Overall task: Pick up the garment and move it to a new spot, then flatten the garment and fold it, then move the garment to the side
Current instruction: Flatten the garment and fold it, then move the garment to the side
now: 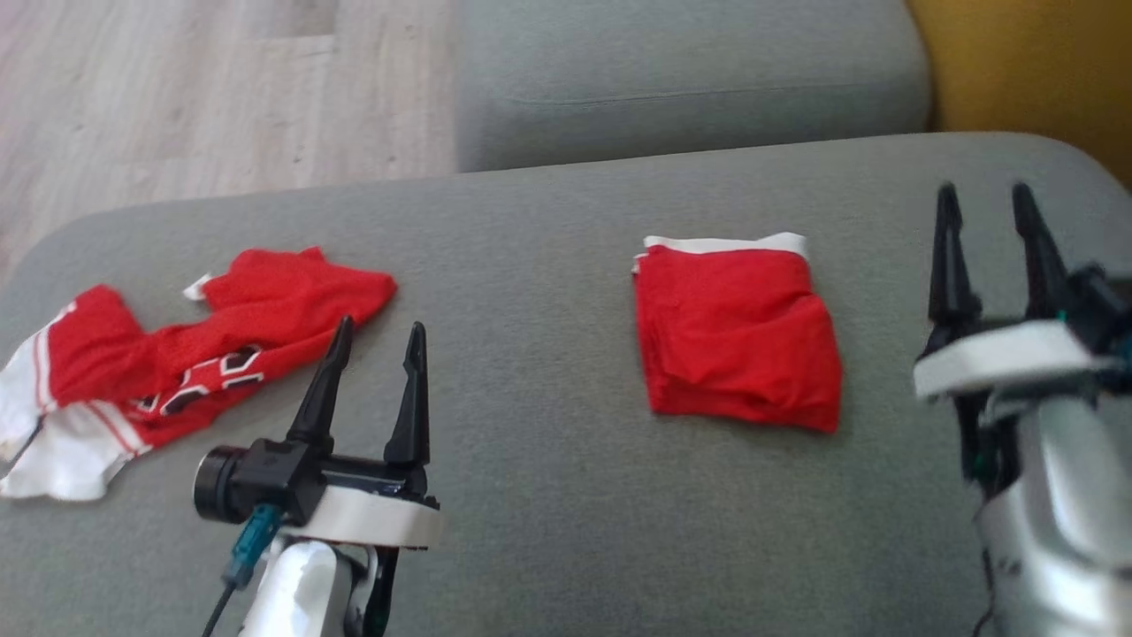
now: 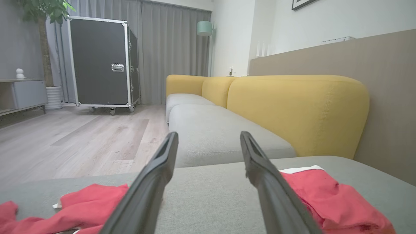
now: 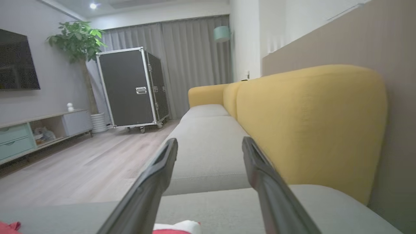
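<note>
The folded garment is lying on the grey sofa seat, right of its middle. It is a neat red square with a white band peeking out along its far edge. Bare cushion is stretching all round it: a wide strip toward the near edge, a narrower one toward the rounded far edge, and an open lane running left.

The right gripper is hovering near the garment's right side, apart from it. Its two dark fingers are standing spread and gripping nothing, and its pale forearm is rising from the lower right corner. The left gripper is hanging over the near left part of the seat, fingers likewise spread wide and empty, pointing away across the cushion. Its tips are sitting close to the edge of a crumpled garment; whether they are touching it I cannot tell.

That second piece, red with white trim and dark lettering, is sprawling in loose folds toward the seat's left edge, a white end reaching almost to the rim. The seat's woven fabric is looking matte, its corners rounded. Beyond its far edge a second grey seat is butting up. A yellow backrest is running along the right, and pale wood-grain floor is opening out to the left.
</note>
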Robot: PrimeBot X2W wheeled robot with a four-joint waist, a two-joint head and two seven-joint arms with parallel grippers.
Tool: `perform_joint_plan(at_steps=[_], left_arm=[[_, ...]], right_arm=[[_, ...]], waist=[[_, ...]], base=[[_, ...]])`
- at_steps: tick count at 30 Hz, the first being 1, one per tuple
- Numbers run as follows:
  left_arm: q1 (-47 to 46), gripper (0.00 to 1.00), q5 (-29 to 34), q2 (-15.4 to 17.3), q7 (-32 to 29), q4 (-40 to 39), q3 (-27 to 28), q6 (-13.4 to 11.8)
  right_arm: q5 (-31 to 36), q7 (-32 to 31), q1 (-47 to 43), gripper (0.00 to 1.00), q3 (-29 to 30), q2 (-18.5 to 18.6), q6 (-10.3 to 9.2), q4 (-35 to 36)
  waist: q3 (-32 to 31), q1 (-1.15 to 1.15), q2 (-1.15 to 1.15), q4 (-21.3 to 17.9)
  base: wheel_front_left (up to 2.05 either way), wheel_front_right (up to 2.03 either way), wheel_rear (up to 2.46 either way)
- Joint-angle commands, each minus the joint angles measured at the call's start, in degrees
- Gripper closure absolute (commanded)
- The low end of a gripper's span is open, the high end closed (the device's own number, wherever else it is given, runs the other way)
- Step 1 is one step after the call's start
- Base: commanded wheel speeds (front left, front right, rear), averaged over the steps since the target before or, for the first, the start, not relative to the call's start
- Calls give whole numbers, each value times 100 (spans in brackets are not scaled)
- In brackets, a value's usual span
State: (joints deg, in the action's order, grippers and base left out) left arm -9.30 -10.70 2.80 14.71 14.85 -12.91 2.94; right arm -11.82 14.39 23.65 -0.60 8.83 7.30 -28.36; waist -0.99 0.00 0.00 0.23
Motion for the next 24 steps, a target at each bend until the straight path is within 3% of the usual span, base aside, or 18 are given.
perform_joint_plan(at_steps=[1,6,11,23,24], left_arm=[[-138,0,-62,25,29,-240,215,-38],[-12,0,-90,15,29,-282,221,-47],[139,0,-77,11,29,-245,245,-62],[-6,0,-68,9,29,-300,122,-71],[-60,0,-59,9,29,-310,95,-64]], right_arm=[[218,61,-143,0,75,-259,19,385],[550,61,-934,0,558,-579,19,1057],[135,61,-1543,0,347,-592,19,1284],[346,61,-1341,0,454,-594,19,1291],[373,61,-1238,50,497,-594,19,1189]], waist=[[-8,0,0,-117],[32,0,0,-269],[66,0,0,-321],[394,0,0,-23],[484,0,0,33]], base=[[0,0,0],[0,0,0],[0,0,0],[0,0,0],[0,0,0]])
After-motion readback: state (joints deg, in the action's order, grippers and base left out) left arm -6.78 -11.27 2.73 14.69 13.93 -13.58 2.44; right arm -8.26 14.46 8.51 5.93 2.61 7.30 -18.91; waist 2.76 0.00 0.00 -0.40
